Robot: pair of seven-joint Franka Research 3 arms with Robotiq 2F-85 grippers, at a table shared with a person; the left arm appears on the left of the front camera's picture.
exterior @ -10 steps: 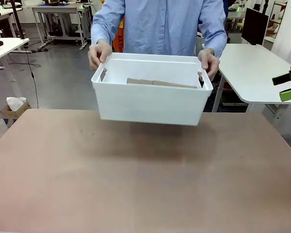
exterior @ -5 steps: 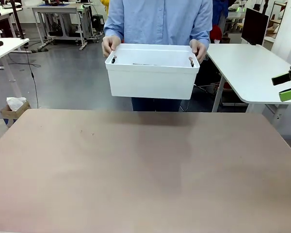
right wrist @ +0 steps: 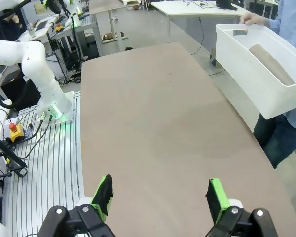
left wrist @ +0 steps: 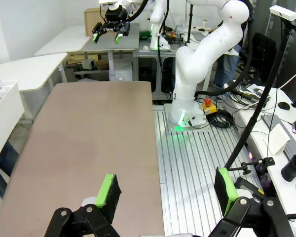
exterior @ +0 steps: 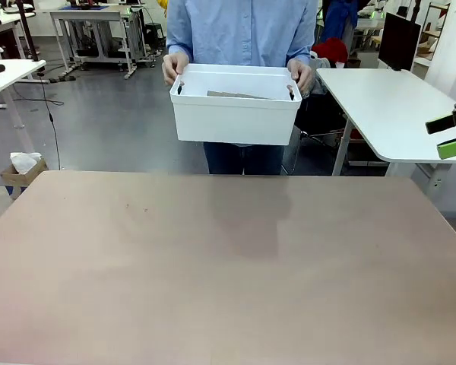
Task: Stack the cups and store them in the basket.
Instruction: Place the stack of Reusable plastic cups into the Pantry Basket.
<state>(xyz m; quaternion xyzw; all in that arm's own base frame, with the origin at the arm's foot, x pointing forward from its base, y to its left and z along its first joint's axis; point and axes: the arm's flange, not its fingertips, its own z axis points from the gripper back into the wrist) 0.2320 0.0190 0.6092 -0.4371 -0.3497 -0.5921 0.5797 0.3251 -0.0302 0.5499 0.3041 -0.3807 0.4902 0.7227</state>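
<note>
The basket [exterior: 235, 114] is held in the air by a person's 2 hands [exterior: 173, 67] beyond the far edge of the table [exterior: 228, 266], with tan cups [right wrist: 271, 64] lying inside. Both grippers, left [left wrist: 165, 192] and right [right wrist: 158, 197], are spread apart, well away from it.

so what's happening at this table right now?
A person is holding the white basket by both ends, one hand at each side, lifted beyond the table's far edge. Tan cups lie inside it. Both robot arms are pulled back: the left gripper and right gripper hang open with nothing between their fingers.
</note>
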